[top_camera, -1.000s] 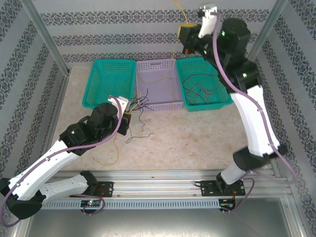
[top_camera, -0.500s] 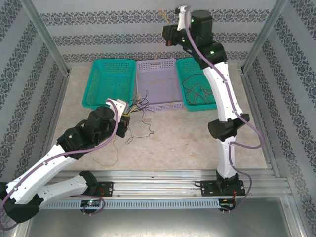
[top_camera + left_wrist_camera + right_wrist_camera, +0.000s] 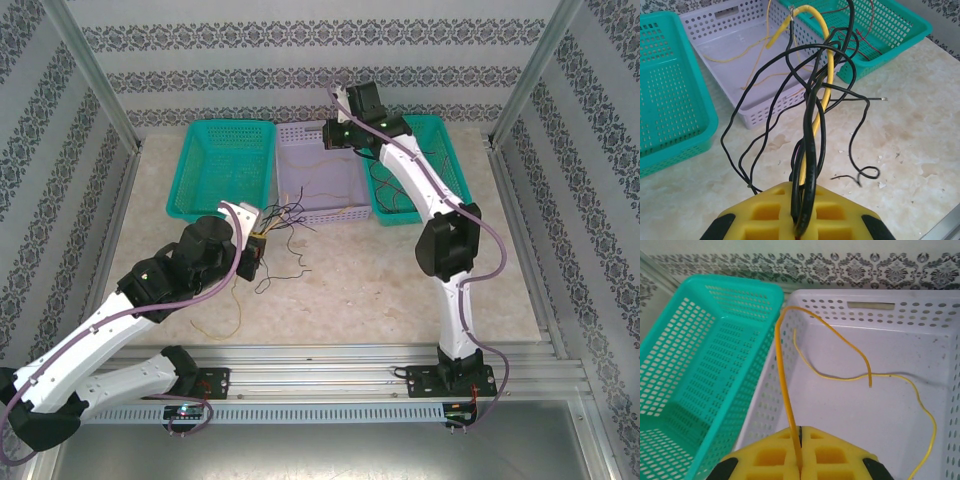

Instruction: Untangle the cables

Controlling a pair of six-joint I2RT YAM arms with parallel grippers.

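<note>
My left gripper (image 3: 258,245) (image 3: 802,202) is shut on a tangled bunch of cables (image 3: 812,100), several black ones and a thick yellow one. The bunch fans up from the jaws toward the lavender basket (image 3: 300,132), and its loose black ends trail on the table (image 3: 285,270). Above the far end of that basket, my right gripper (image 3: 335,133) (image 3: 801,442) is shut on a single thin orange-yellow cable (image 3: 782,375). That cable arcs up and drops into the basket. Another yellow cable (image 3: 840,377) lies on the basket floor.
A teal basket (image 3: 190,160) stands left of the lavender one. Another teal basket (image 3: 452,170) on the right holds black and red cables (image 3: 400,190). A thin yellow cable (image 3: 232,310) lies on the table near the left arm. Metal posts frame the sides.
The right arm has swung down and to the left from high above the right basket to just over the lavender basket, still holding the yellow cable. The left arm has barely moved.
</note>
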